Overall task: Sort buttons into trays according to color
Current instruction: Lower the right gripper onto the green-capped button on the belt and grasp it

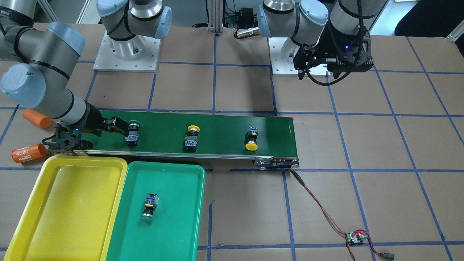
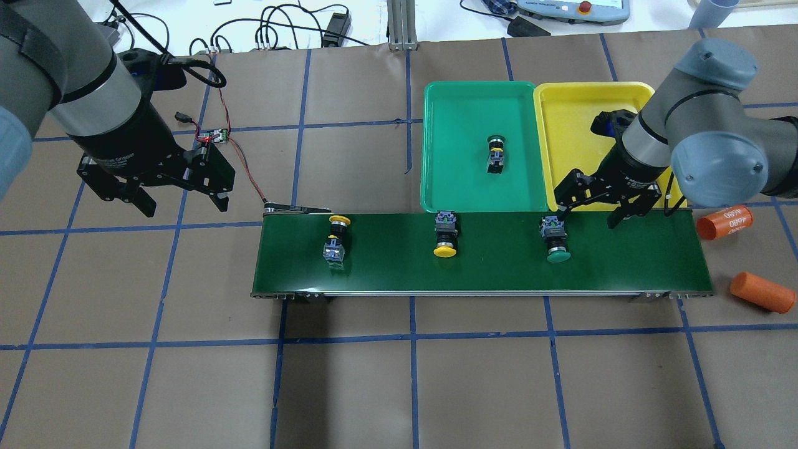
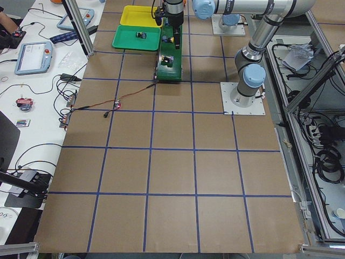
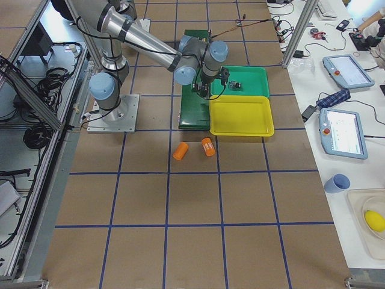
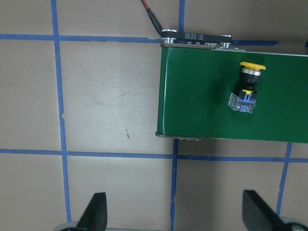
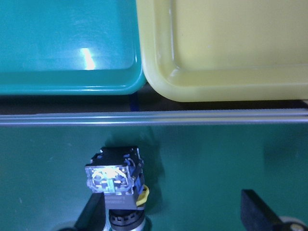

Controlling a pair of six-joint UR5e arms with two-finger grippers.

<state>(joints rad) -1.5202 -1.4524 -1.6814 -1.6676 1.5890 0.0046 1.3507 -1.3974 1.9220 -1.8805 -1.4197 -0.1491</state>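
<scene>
Overhead exterior: right gripper (image 2: 589, 215) low over conveyor belt (image 2: 623, 262), fingers spread, beside belt green button (image 2: 555, 240). Likely lining up pick for adjoining green tray (image 2: 449, 125), where tray green button (image 2: 495, 153) lies. Middle yellow button (image 2: 446, 237) and end yellow button (image 2: 336, 240) wait on belt. Left gripper (image 2: 184, 206) spread, idle over bare worktop (image 2: 374, 374). Right wrist-mounted adds: belt green button off-centre, near one finger; contact unclear.
</scene>
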